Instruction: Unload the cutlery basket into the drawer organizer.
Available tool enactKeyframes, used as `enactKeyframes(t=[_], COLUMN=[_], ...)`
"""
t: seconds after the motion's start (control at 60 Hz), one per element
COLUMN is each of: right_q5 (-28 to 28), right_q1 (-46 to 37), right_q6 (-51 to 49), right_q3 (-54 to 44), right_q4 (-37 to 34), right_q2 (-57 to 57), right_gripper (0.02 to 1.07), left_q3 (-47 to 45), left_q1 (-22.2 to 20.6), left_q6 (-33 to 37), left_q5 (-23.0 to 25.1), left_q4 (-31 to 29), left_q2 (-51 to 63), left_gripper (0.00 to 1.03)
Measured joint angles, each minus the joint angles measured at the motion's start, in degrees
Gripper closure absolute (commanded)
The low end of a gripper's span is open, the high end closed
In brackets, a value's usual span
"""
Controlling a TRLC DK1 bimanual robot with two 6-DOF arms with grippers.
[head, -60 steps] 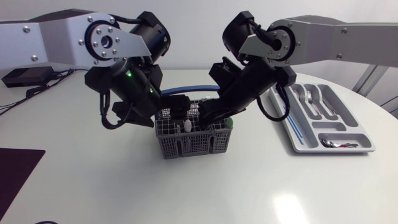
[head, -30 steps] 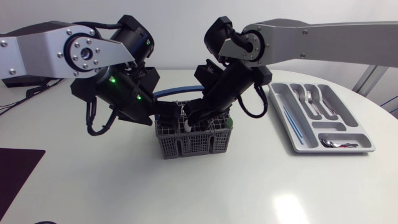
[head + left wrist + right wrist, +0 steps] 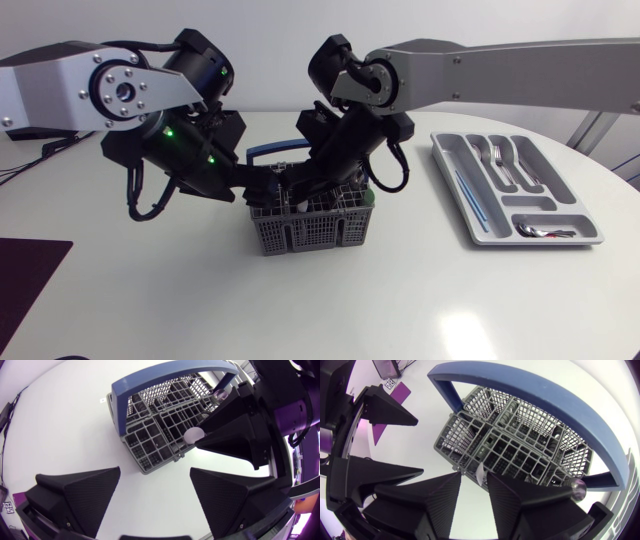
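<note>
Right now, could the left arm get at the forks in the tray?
Probably not. The forks lie in the tray at the table's far right, while the left gripper, open, hangs by the basket, and the right arm crosses the way between.

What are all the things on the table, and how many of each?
Table: 1, white, under everything.
Cutlery basket: 1, grey with blue handle, table middle.
Drawer organizer: 1, grey, right side.
Forks: silver, count unclear, in organizer.
Thin stick: 1, blue, organizer's long slot.
Mat: 1, dark, table's left edge.
Pale utensil tip: 1, whitish, above basket's rim.
Left claw: 1, black, open, beside basket.
Right claw: 1, black, over basket.
</note>
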Motion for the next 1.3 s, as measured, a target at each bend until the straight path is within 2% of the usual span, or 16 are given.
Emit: enactKeyframes(t=[0.083, 0.183, 0.333, 0.483, 1.3], right_q5=[0.17, 0.61, 1.03, 1.62, 1.33], right_q1=[0.15, 0.31, 0.55, 0.52, 0.46], right_q6=[0.0, 0.22, 0.5, 0.68, 0.68], right_q3=[0.46, 0.57, 0.57, 0.57, 0.24], right_q4=[0.09, 0.46, 1.25, 1.46, 1.62], right_q2=[0.52, 1.38, 3.41, 3.52, -1.25], right_gripper=[0.8, 0.8, 0.95, 1.01, 1.01], left_q3=[-0.33, -0.63, -0.63, -0.74, -7.48], left_q1=[0.11, 0.35, 0.09, 0.33, 4.39], left_q6=[0.11, 0.11, 0.11, 0.13, 2.95], left_q5=[-0.28, -0.04, 0.39, 0.39, 1.53], left_q4=[0.02, 0.07, 0.31, 0.52, 0.68], left_q2=[-0.28, -0.85, -2.69, -3.26, -11.02], left_gripper=[0.06, 0.06, 0.06, 0.06, 0.06])
